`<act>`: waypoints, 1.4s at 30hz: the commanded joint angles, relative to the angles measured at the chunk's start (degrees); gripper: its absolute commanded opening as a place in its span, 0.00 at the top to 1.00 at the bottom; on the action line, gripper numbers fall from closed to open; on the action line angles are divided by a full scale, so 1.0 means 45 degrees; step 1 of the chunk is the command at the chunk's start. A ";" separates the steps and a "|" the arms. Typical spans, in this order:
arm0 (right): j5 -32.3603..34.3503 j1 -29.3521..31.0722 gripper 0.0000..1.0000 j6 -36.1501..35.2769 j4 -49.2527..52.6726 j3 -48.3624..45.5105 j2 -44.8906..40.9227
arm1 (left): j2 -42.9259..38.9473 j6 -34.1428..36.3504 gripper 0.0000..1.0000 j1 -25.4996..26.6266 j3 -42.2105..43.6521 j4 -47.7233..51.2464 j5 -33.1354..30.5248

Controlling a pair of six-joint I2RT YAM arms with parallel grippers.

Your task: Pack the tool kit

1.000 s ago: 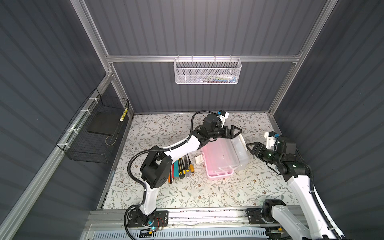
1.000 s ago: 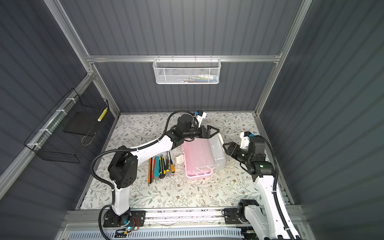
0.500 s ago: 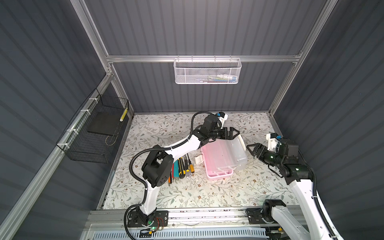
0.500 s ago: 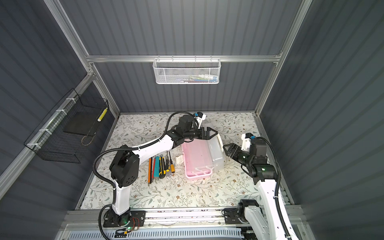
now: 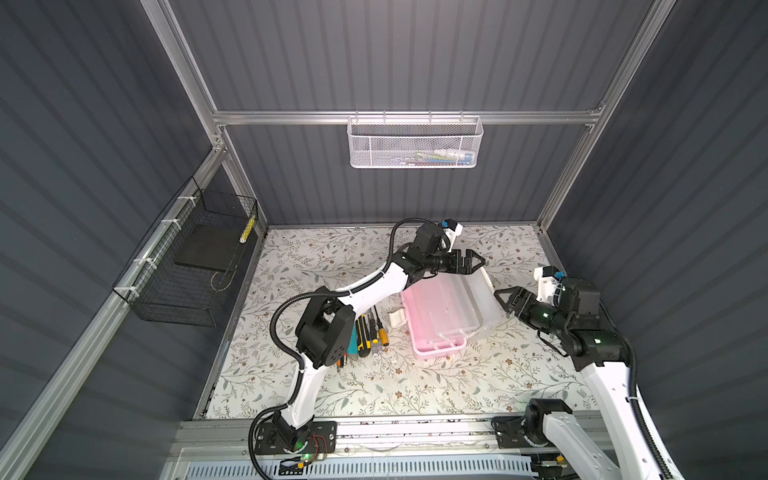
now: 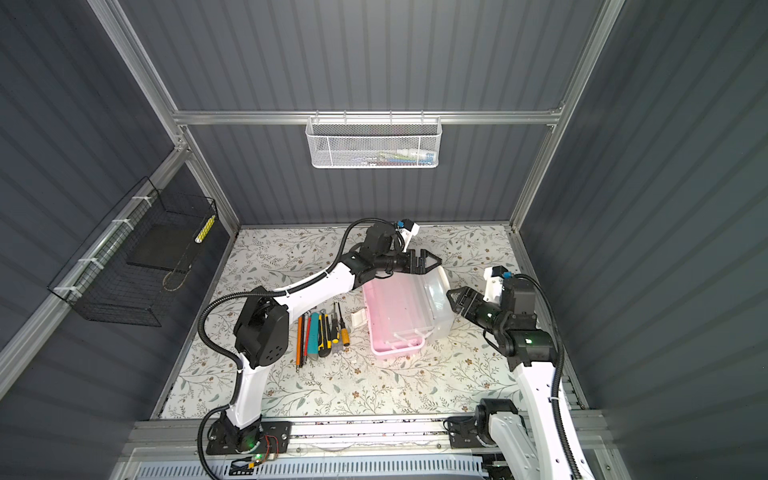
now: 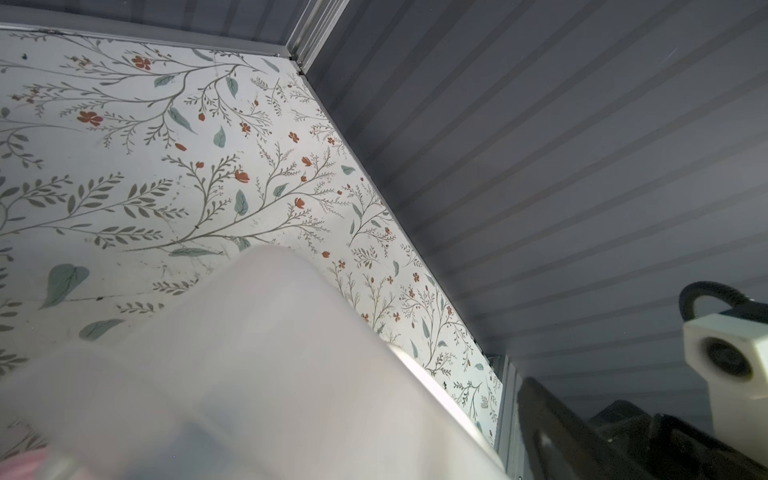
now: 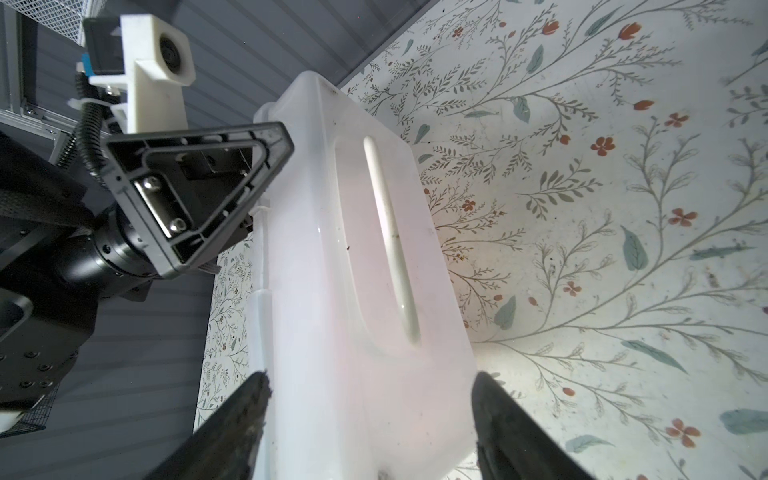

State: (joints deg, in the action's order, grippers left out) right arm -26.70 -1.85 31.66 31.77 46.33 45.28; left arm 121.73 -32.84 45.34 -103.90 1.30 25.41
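In both top views the pink case (image 5: 432, 328) stands open on the table (image 5: 332, 386), lid (image 5: 478, 295) tipped back. The tools (image 6: 322, 330) lie beside it, none packed, I judge. The left gripper (image 5: 476, 262), jaws wide apart, hovers at the lid's far edge. Left wrist view: the clear lid up close, beyond it free table up to the wall (image 7: 540, 166). Right wrist view: the right gripper (image 8: 370, 376), jaws apart, straddles the lid.

Grey ribbed walls (image 5: 415, 62), aluminium frame (image 5: 282, 117) — pale floral floor (image 5: 374, 390) under bright light.
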 commanded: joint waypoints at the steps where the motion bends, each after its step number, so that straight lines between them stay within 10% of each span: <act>1: 0.0409 -0.0011 0.22 -0.0530 0.0618 0.0796 0.0271 | -0.0743 0.1092 0.00 0.0023 -0.0060 0.1532 -0.0284; 27: 0.5352 0.5544 0.11 -0.2919 0.2372 0.3200 0.2416 | -0.5991 0.2874 0.00 -0.0393 0.4145 0.3891 -0.4132; 42: 0.7686 0.4194 0.10 -0.2595 0.2973 0.2801 0.3233 | -0.7062 0.2728 0.00 -0.0865 0.6554 0.3324 -0.4308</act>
State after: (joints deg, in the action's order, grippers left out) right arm 5.21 19.18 19.25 43.55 59.59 59.90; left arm 92.51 -21.12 41.89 -75.96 16.78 6.55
